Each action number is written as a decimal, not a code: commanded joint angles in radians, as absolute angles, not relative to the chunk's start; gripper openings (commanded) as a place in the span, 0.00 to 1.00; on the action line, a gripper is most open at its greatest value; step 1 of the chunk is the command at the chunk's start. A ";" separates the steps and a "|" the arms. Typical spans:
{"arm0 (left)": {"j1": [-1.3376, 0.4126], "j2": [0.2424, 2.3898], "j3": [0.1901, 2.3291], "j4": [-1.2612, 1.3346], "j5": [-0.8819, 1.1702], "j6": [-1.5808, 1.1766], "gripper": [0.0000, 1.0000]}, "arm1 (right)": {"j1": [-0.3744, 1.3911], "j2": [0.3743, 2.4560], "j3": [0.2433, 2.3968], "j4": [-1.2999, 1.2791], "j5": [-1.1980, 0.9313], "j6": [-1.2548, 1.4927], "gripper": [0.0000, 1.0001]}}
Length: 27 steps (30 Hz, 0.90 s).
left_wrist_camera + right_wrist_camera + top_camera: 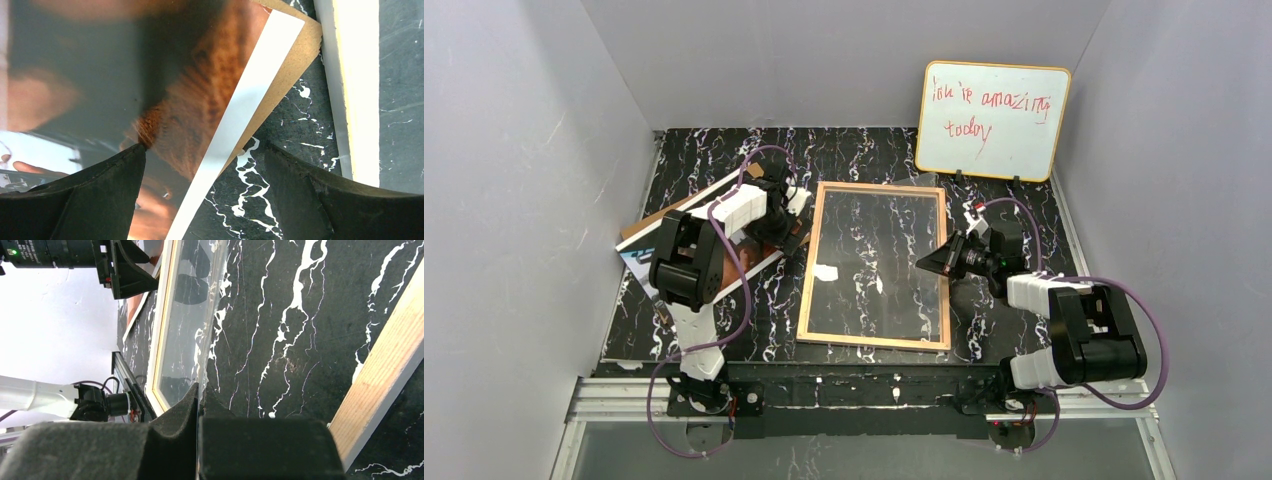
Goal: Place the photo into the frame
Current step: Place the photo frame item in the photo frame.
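Your right end effector (199, 390) is pinched shut on the edge of the clear pane (185, 325), at the right side of the one frame (809, 270). The frame lies mid-counter (864, 150), tan back up, long axis running near to far. Your left end effector (205, 150) gapes wide over a corner of the one photo (90, 65), which lies slanted on one brown backing board (295, 55) left of the frame. Farthest, one whiteboard (992, 125) reads "you're amazing today" in red.
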State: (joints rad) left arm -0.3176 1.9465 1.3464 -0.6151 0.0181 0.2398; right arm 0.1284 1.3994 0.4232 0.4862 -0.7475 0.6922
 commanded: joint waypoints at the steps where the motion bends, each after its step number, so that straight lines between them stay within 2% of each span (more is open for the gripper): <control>1: -0.341 2.048 1.299 -0.642 0.127 0.227 0.86 | 0.125 1.351 0.387 0.620 -0.775 0.701 0.01; 7: -0.341 2.050 1.302 -0.641 0.123 0.229 0.86 | 0.124 1.301 0.354 0.675 -0.788 0.703 0.01; 27: -0.342 2.057 1.308 -0.644 0.125 0.229 0.85 | 0.124 1.384 0.373 0.638 -0.716 0.706 0.01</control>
State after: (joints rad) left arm -0.3183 1.9556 1.3594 -0.6289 0.0154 0.2401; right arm 0.1257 1.3800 0.3607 0.6197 -0.7383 0.7265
